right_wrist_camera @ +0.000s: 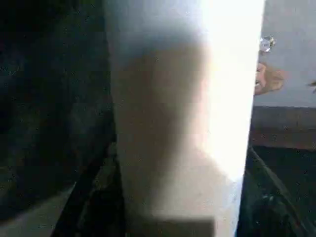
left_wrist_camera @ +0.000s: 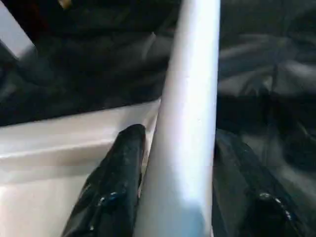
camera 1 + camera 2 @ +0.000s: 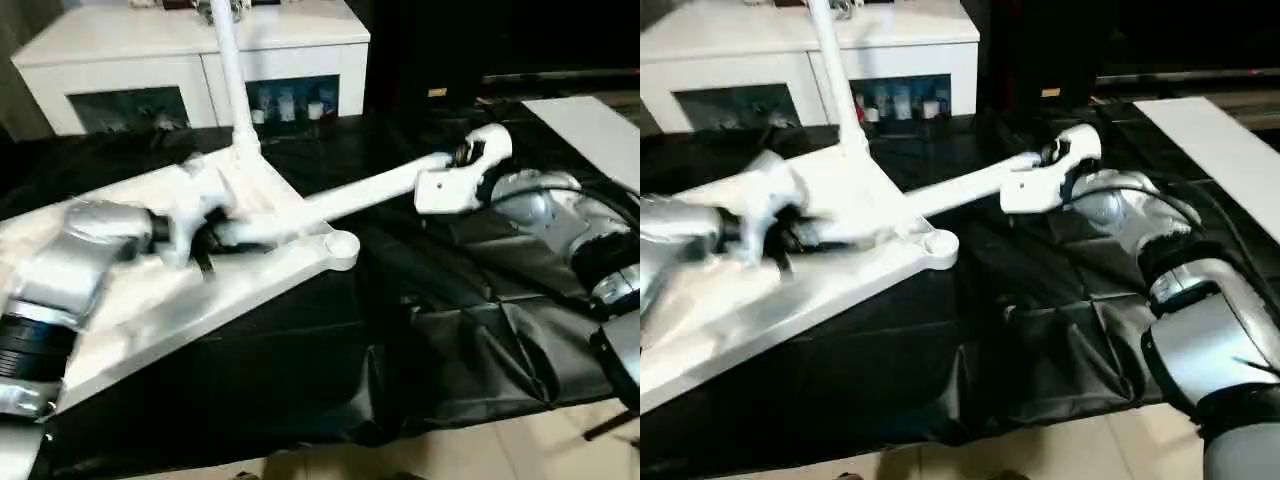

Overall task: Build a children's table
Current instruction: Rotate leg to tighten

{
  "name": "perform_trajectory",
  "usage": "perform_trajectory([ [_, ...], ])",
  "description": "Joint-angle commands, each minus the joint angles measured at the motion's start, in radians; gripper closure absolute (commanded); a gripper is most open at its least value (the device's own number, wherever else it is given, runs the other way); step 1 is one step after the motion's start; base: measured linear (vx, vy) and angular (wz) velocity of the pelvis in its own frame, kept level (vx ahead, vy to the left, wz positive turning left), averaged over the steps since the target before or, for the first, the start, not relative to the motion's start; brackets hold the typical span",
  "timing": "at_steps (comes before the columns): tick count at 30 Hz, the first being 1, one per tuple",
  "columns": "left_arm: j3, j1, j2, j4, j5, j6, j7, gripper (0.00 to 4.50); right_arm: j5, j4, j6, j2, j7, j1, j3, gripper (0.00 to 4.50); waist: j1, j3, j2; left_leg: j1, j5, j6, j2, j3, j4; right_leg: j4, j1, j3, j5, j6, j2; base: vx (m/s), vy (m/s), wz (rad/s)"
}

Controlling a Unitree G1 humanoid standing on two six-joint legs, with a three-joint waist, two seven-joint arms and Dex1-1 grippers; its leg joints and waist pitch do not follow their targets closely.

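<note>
- The tabletop [image 3: 150, 300] lies underside-up on the black sheet [image 3: 440, 350].
- One leg [image 3: 228, 60] stands upright in the tabletop's far corner.
- A second leg [image 3: 370, 190] slants from the tabletop out to its right.
- The cabinet [image 3: 190, 70] stands behind the tabletop.

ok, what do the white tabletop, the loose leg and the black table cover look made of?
White rectangular tabletop: probably moulded plastic, with a smooth, slightly glossy sheen.
Long white tube leg: likely the same plastic, smooth and evenly white.
Black cover sheet: a thin pliable film or coated fabric, judging by its shiny creases and folds.
</note>
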Motion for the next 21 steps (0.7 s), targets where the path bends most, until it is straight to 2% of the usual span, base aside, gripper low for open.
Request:
perform_trajectory([
  [1, 0.152, -0.027, 0.015, 0.013, -0.059, -0.026, 0.064, 2.00, 0.036, 0.025, 0.019, 0.005, 0.033, 0.030, -0.027, 2.58, 0.002, -0.078, -0.002, 0.009, -0.230, 0.034, 0.013, 0.003, -0.068, -0.055, 0.061, 0.034, -0.146, -0.281, -0.031, 0.000, 0.000, 0.00],
  [2, 0.197, -0.032, 0.008, 0.033, -0.076, -0.051, 0.088, 1.93, 0.074, 0.030, 0.031, 0.013, 0.054, 0.043, -0.059, 2.61, 0.002, -0.080, 0.000, 0.009, -0.222, 0.036, 0.013, 0.003, -0.067, -0.052, 0.063, 0.034, -0.122, -0.287, -0.030, 0.000, 0.000, 0.00],
  [3, 0.283, -0.058, -0.024, 0.079, -0.120, -0.099, 0.148, 1.81, 0.132, 0.035, 0.044, 0.025, 0.077, 0.057, -0.107, 2.62, 0.000, -0.079, -0.001, 0.008, -0.226, 0.042, 0.011, 0.004, -0.067, -0.054, 0.063, 0.034, -0.115, -0.289, -0.029, 0.000, 0.000, 0.00],
  [5, 0.383, -0.107, -0.079, 0.151, -0.173, -0.121, 0.272, 1.59, 0.199, 0.033, 0.062, 0.041, 0.102, 0.069, -0.162, 2.64, 0.002, -0.081, -0.002, 0.010, -0.226, 0.048, 0.009, 0.008, -0.064, -0.053, 0.064, 0.035, -0.092, -0.303, -0.026, 0.000, 0.000, 0.00],
  [6, 0.415, -0.126, -0.097, 0.180, -0.186, -0.124, 0.323, 1.49, 0.222, 0.032, 0.067, 0.047, 0.113, 0.072, -0.182, 2.65, 0.004, -0.082, 0.006, 0.017, -0.238, 0.050, 0.008, 0.008, -0.061, -0.052, 0.060, 0.034, -0.066, -0.314, -0.021, 0.000, 0.000, 0.00],
  [7, 0.430, -0.135, -0.106, 0.194, -0.191, -0.125, 0.348, 1.49, 0.234, 0.033, 0.069, 0.051, 0.118, 0.073, -0.191, 2.65, 0.003, -0.083, 0.002, 0.011, -0.237, 0.053, 0.010, 0.002, -0.064, -0.051, 0.068, 0.030, -0.064, -0.313, -0.023, 0.000, 0.000, 0.00],
  [10, 0.425, -0.129, -0.122, 0.224, -0.185, -0.152, 0.353, 1.43, 0.248, 0.027, 0.077, 0.061, 0.125, 0.087, -0.200, 2.66, 0.005, -0.080, 0.000, 0.012, -0.249, 0.047, 0.012, 0.002, -0.066, -0.057, 0.067, 0.029, -0.127, -0.296, -0.030, 0.000, 0.000, 0.00],
  [12, 0.427, -0.128, -0.153, 0.261, -0.198, -0.173, 0.358, 1.43, 0.281, 0.018, 0.091, 0.077, 0.139, 0.112, -0.224, 2.66, 0.008, -0.079, 0.012, 0.015, -0.255, 0.043, 0.015, 0.004, -0.067, -0.058, 0.059, 0.030, -0.142, -0.300, -0.030, 0.000, 0.000, 0.00],
  [14, 0.437, -0.136, -0.170, 0.303, -0.208, -0.198, 0.369, 1.43, 0.307, 0.002, 0.100, 0.087, 0.153, 0.134, -0.242, 2.66, 0.011, -0.079, 0.015, 0.016, -0.276, 0.043, 0.016, 0.004, -0.068, -0.059, 0.060, 0.030, -0.143, -0.303, -0.031, 0.000, 0.000, 0.00],
  [15, 0.451, -0.150, -0.181, 0.343, -0.212, -0.216, 0.376, 1.43, 0.329, -0.011, 0.112, 0.093, 0.168, 0.147, -0.263, 2.66, 0.009, -0.081, 0.010, 0.013, -0.276, 0.043, 0.015, 0.002, -0.069, -0.058, 0.064, 0.028, -0.135, -0.301, -0.031, 0.000, 0.000, 0.00],
  [16, 0.460, -0.160, -0.190, 0.365, -0.207, -0.224, 0.393, 1.43, 0.350, -0.016, 0.121, 0.099, 0.178, 0.152, -0.283, 2.66, 0.010, -0.081, 0.017, 0.014, -0.275, 0.046, 0.015, 0.001, -0.070, -0.059, 0.064, 0.028, -0.124, -0.300, -0.032, 0.000, 0.000, 0.00],
  [17, 0.464, -0.167, -0.195, 0.383, -0.197, -0.228, 0.418, 1.43, 0.375, -0.024, 0.130, 0.105, 0.187, 0.156, -0.303, 2.66, 0.009, -0.081, 0.013, 0.013, -0.272, 0.048, 0.015, 0.001, -0.069, -0.059, 0.066, 0.029, -0.117, -0.299, -0.031, 0.000, 0.000, 0.00],
  [18, 0.466, -0.170, -0.198, 0.394, -0.189, -0.230, 0.434, 1.43, 0.390, -0.029, 0.135, 0.110, 0.191, 0.158, -0.315, 2.66, 0.010, -0.083, 0.018, 0.014, -0.268, 0.051, 0.015, 0.000, -0.069, -0.057, 0.066, 0.028, -0.102, -0.304, -0.032, 0.000, 0.000, 0.00],
  [19, 0.467, -0.172, -0.198, 0.399, -0.184, -0.231, 0.443, 1.43, 0.397, -0.032, 0.137, 0.112, 0.193, 0.159, -0.320, 2.66, 0.010, -0.084, 0.016, 0.013, -0.260, 0.053, 0.015, -0.001, -0.069, -0.056, 0.068, 0.027, -0.095, -0.309, -0.033, 0.000, 0.000, 0.00],
  [20, 0.457, -0.175, -0.213, 0.411, -0.167, -0.227, 0.465, 1.43, 0.455, -0.044, 0.160, 0.131, 0.214, 0.157, -0.364, 2.66, 0.011, -0.084, 0.001, 0.012, -0.252, 0.059, 0.016, 0.000, -0.069, -0.058, 0.068, 0.028, -0.093, -0.311, -0.034, 0.000, 0.000, 0.00],
  [21, 0.456, -0.176, -0.214, 0.413, -0.165, -0.227, 0.468, 1.43, 0.462, -0.045, 0.163, 0.133, 0.216, 0.156, -0.368, 2.66, 0.013, -0.083, 0.006, 0.012, -0.251, 0.064, 0.017, -0.001, -0.068, -0.055, 0.069, 0.028, -0.098, -0.313, -0.036, 0.000, 0.000, 0.00],
])
